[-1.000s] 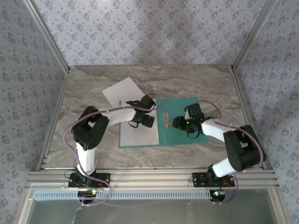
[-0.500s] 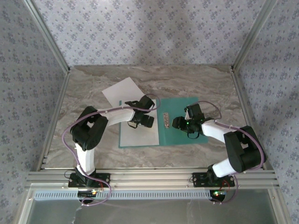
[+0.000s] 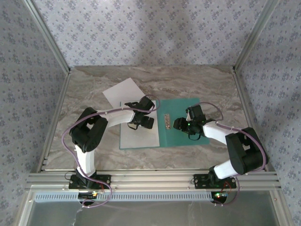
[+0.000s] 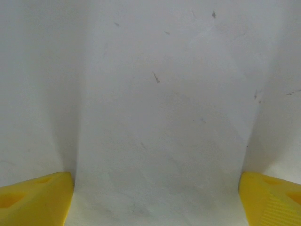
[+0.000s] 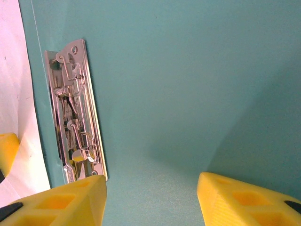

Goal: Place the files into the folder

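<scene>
The desk (image 3: 207,84) carries the folder (image 3: 183,117), which lies open and flat near the middle, its fold running away from me. One of the files, a white sheet (image 3: 138,136), covers the folder's left leaf. The other sheet (image 3: 122,92) lies on the desk at the folder's far-left corner, its long axis slanted against the folder's edges; I cannot tell whether it overlaps that corner or only touches it. I judge the next move turns on that other sheet: it lies beyond and to the left of my left hand (image 3: 146,123), so the left arm is the nearer one. That arm is folded at the elbow with the forearm reaching right. The hand points down at the laid sheet, fingers (image 4: 35,197) spread wide and gripping nothing. My right hand (image 5: 153,202) hovers open over the bare right leaf, just beside the metal clip (image 5: 77,113).
</scene>
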Controlling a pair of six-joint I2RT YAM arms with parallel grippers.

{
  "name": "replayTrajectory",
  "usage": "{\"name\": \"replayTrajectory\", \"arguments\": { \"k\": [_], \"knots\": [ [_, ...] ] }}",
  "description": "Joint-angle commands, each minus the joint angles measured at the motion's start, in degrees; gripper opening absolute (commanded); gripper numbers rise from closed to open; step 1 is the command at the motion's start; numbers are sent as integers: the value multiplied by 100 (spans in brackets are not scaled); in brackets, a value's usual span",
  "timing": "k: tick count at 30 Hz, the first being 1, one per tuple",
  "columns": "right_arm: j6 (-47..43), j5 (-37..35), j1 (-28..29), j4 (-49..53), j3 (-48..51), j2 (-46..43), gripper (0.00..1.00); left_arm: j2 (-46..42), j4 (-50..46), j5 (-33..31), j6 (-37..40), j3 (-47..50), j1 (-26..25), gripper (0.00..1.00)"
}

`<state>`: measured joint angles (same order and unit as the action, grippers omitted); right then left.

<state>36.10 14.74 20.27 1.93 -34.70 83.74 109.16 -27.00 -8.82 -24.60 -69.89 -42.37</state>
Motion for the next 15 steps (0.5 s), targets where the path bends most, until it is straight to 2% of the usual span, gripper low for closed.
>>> {"name": "replayTrajectory", "arguments": {
  "k": [1, 15],
  "knots": [
    [110, -180, 30, 432, 174, -7, 56, -106, -453, -226, -62, 143, 72, 90],
    [151, -165, 48, 443, 209, -78, 56, -141, -507, -116, -175, 144, 87, 91]
  ]
}}
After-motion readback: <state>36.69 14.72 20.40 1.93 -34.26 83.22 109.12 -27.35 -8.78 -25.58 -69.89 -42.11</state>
